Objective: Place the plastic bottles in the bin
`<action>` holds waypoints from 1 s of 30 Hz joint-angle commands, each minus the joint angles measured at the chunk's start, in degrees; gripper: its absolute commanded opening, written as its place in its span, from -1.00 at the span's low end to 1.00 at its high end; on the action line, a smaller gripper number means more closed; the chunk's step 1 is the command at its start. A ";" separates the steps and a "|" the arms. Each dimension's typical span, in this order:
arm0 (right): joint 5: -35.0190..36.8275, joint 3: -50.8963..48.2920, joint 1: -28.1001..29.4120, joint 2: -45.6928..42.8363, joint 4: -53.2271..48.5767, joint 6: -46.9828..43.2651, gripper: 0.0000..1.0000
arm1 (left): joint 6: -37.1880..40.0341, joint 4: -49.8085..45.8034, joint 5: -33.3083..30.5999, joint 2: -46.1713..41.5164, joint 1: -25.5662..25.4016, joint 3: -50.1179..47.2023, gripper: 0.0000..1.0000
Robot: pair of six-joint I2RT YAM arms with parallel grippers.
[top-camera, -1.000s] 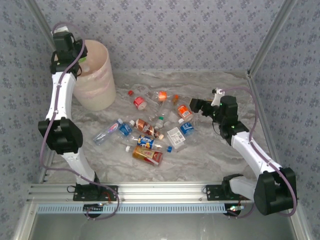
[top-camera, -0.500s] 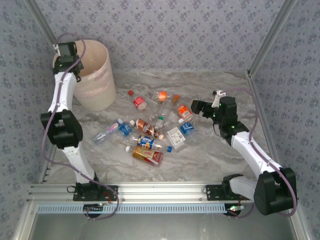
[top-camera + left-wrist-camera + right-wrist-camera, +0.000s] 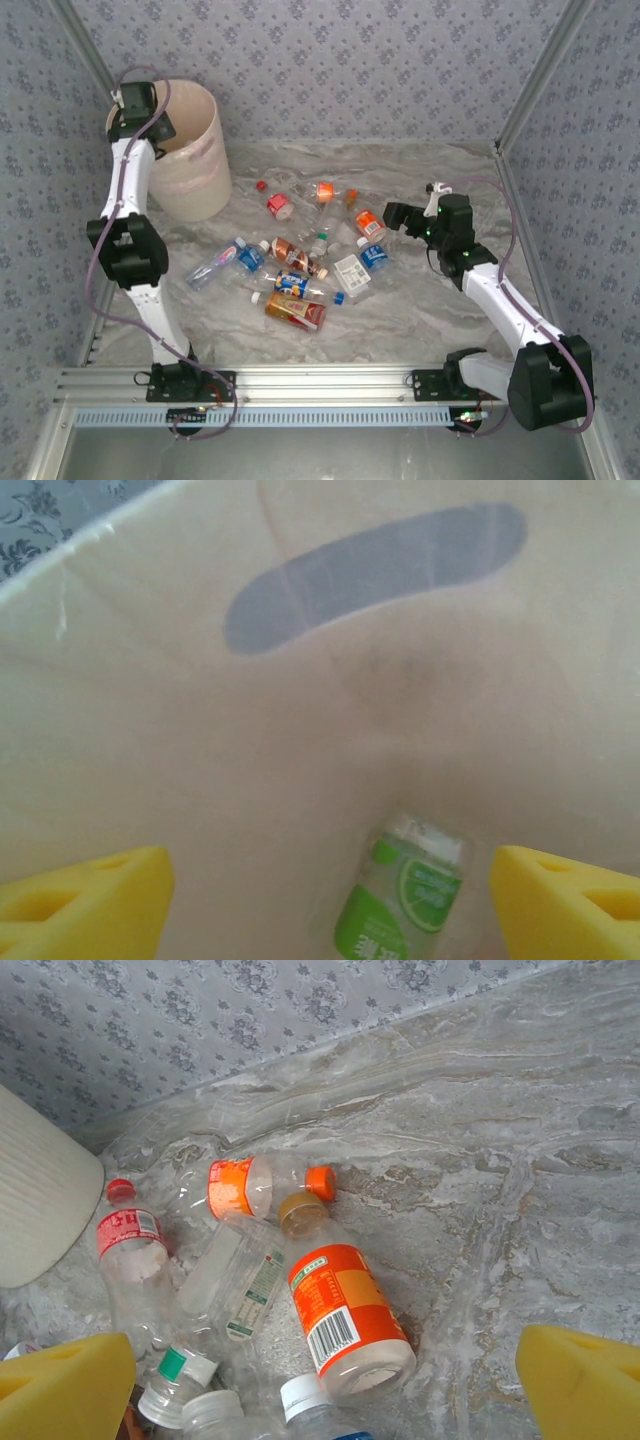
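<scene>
**Top external view.** The left arm stood extended to the far left corner. The left tool (image 3: 150,125) was poised over the mouth of the tall round pale pink-beige plastic bin (image 3: 200,175), a position suited to dropping a load straight in. The small clear plastic bottles (image 3: 300,260) with coloured caps lay in a loose heap on the grey marbled table (image 3: 450,320), well apart from the bin. The right tool (image 3: 393,213) hung low at the heap's right edge, apparently lined up for a pick.

**Left wrist view.** The yellow fingers (image 3: 85,900) were spread wide with nothing gripped. Below them a green-labelled clear bottle (image 3: 405,895) lay inside the bin, and the handle cutout (image 3: 375,575) showed on the far wall. That bottle was judged already delivered.

**Right wrist view.** The right tool's fingers (image 3: 60,1390) were also wide apart and empty. An orange-labelled clear bottle with a tan cap (image 3: 345,1315) lay on its side just ahead, between their lines of travel, so it was judged the likely target. It was crowded by neighbouring bottles. Being round and light, it could roll or drag others along.
</scene>
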 commanded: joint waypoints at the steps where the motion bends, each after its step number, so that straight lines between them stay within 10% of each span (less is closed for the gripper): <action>1: 2.46 0.18 0.32 0.63 -2.89 -0.02 1.00 | -1.02 -1.73 8.33 -4.08 0.06 2.04 0.73; 12: 0.09 0.96 3.57 5.61 -17.51 -3.85 0.98 | -2.83 4.72 26.00 -11.29 -1.08 -0.80 0.96; 30: 1.13 0.62 9.44 9.95 -23.56 -4.69 0.61 | -17.05 41.17 41.98 -40.05 -9.17 -45.35 0.96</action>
